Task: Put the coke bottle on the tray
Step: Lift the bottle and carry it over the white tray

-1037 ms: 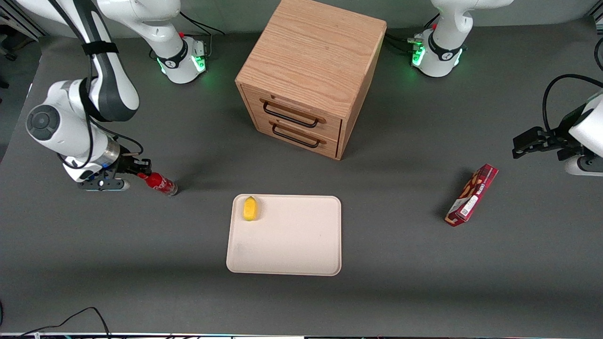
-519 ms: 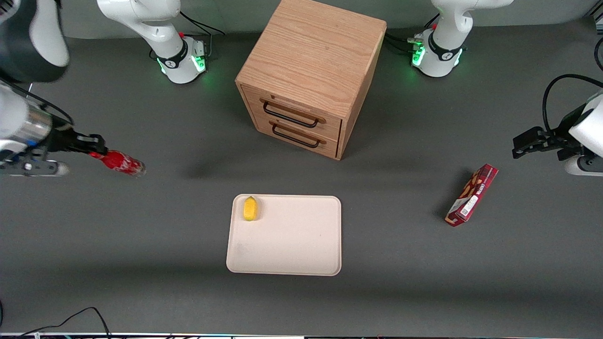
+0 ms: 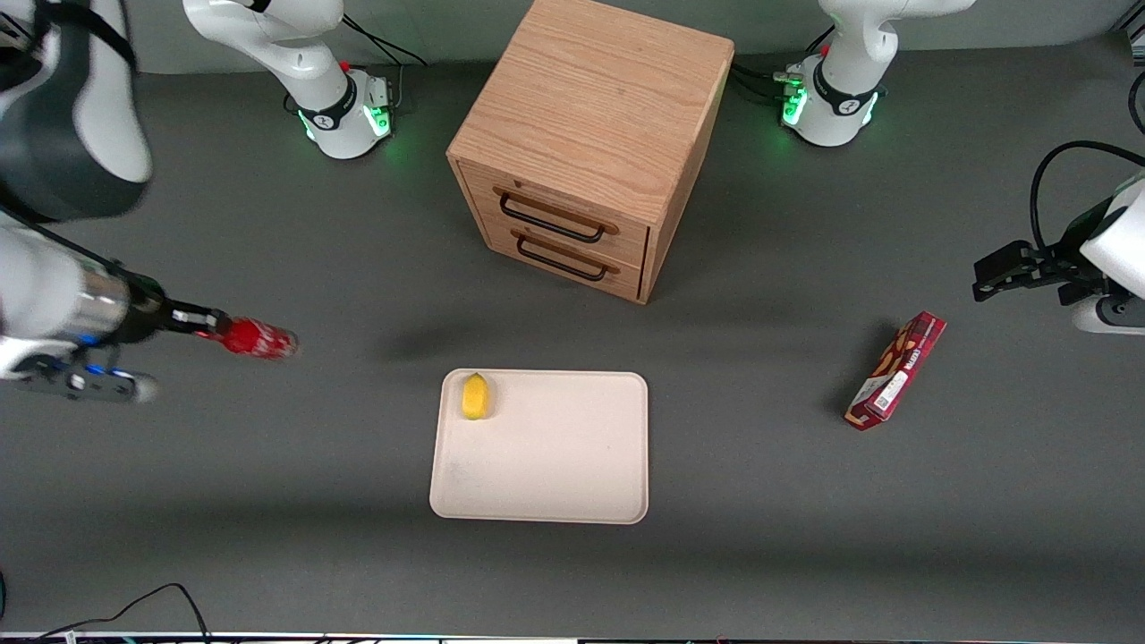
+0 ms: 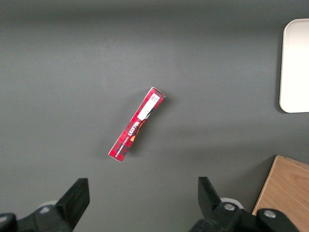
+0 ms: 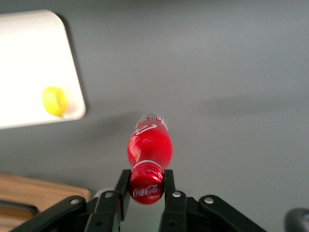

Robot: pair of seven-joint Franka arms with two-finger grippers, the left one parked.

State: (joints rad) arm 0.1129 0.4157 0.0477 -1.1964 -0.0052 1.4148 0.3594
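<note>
My right gripper [image 3: 215,328] is shut on the red cap of the coke bottle [image 3: 258,340] and holds it in the air, off the table, toward the working arm's end. In the right wrist view the fingers [image 5: 123,189] clamp the cap on both sides, and the red bottle [image 5: 149,145] with its clear base hangs below. The cream-beige tray [image 3: 555,456] lies flat in the middle of the table, nearer to the front camera than the cabinet. It also shows in the right wrist view [image 5: 24,58]. The bottle is apart from the tray.
A yellow lemon [image 3: 475,396] lies in a corner of the tray. A wooden two-drawer cabinet [image 3: 586,134] stands farther from the camera than the tray. A red snack box [image 3: 896,369] lies toward the parked arm's end.
The gripper has lifted the bottle off the table, swung out toward the working arm's end, then come back a little toward the tray and nearer to the camera.
</note>
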